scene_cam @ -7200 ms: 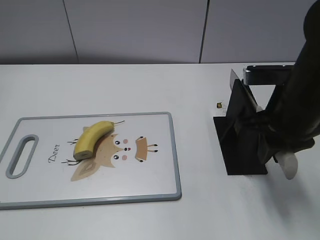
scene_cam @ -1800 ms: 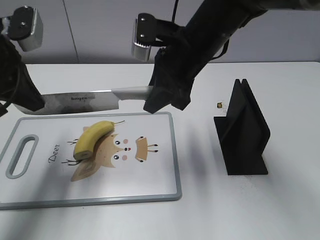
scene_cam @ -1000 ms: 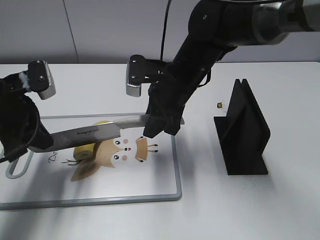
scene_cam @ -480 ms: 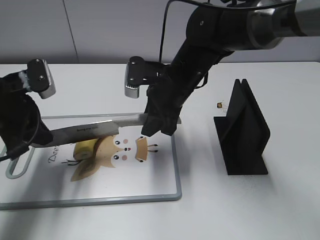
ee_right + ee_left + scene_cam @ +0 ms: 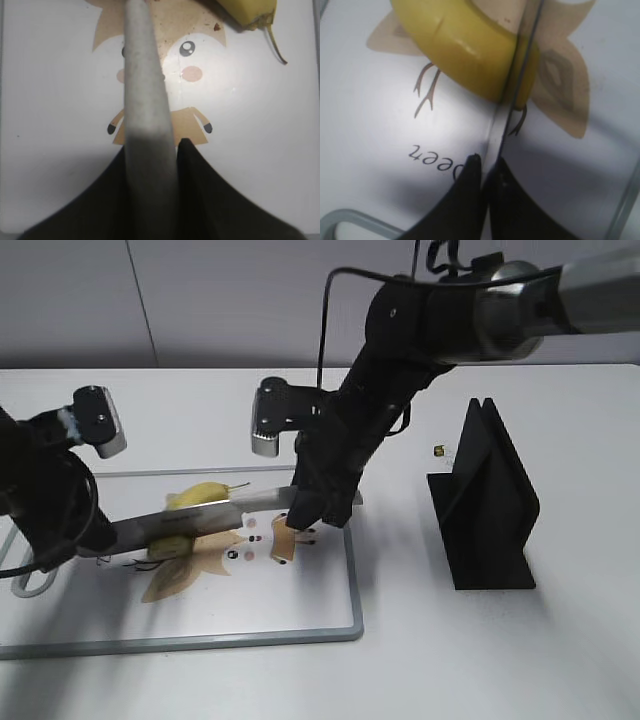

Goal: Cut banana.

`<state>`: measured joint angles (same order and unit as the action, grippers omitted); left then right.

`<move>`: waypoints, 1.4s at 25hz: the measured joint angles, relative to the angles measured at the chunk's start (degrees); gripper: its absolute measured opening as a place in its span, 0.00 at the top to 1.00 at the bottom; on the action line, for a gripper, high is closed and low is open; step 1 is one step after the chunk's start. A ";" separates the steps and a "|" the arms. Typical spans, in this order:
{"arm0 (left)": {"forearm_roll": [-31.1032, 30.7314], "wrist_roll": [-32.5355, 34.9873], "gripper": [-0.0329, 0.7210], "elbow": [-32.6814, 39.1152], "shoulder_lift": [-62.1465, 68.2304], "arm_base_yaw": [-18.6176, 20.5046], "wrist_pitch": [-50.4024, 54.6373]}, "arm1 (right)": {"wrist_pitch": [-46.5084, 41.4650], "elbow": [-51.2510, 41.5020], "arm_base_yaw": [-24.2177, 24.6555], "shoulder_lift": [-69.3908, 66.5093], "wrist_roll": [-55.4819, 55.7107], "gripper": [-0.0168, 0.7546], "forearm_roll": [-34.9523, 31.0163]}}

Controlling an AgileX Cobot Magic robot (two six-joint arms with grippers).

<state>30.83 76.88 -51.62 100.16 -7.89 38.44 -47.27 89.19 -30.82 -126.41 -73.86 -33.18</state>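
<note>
The yellow banana (image 5: 200, 497) lies on the white cutting board (image 5: 300, 610) over the deer print. A large knife (image 5: 190, 524) lies across it, blade edge down in the banana near its lower end (image 5: 517, 95). My right gripper (image 5: 305, 510) is shut on the knife's pale handle (image 5: 145, 100). My left gripper (image 5: 90, 540) is shut on the blade's tip end (image 5: 492, 145). The banana's stem (image 5: 275, 47) shows in the right wrist view.
A black knife stand (image 5: 490, 510) sits on the table to the right of the board. A small dark object (image 5: 438, 451) lies near it. The board's handle hole (image 5: 25, 585) is at the far left, under my left arm.
The knife has come down from above the board onto the banana and the blade now presses into it. Both arms have lowered with it.
</note>
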 joint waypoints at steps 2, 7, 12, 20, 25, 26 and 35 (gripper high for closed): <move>0.11 0.05 0.95 0.00 2.19 0.00 -0.97 | 0.51 0.04 0.00 -1.84 0.05 0.73 -0.11; 0.52 0.48 0.94 -1.07 5.02 0.17 -0.15 | 0.48 0.69 0.19 -4.10 0.20 0.73 -0.19; 0.87 0.47 0.94 -1.52 5.25 0.24 0.56 | 0.04 1.11 0.26 -4.32 0.36 0.73 -0.19; 0.94 0.02 0.94 -0.34 2.19 0.05 0.36 | -0.95 1.00 0.04 -1.13 0.77 0.73 0.96; 0.68 -0.26 0.94 -0.02 -3.95 -0.02 1.17 | -1.57 0.83 0.04 3.65 0.81 0.73 1.61; 0.68 -0.31 0.94 -0.02 -5.18 -0.02 1.33 | -1.84 0.83 0.04 4.36 0.87 0.73 1.74; -0.04 -0.37 0.94 0.07 -11.81 -0.02 2.52 | -2.54 0.83 0.04 8.30 0.82 0.73 1.74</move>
<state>30.79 76.51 -51.55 88.35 -7.91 40.97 -49.81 90.01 -30.78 -118.11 -73.04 -31.43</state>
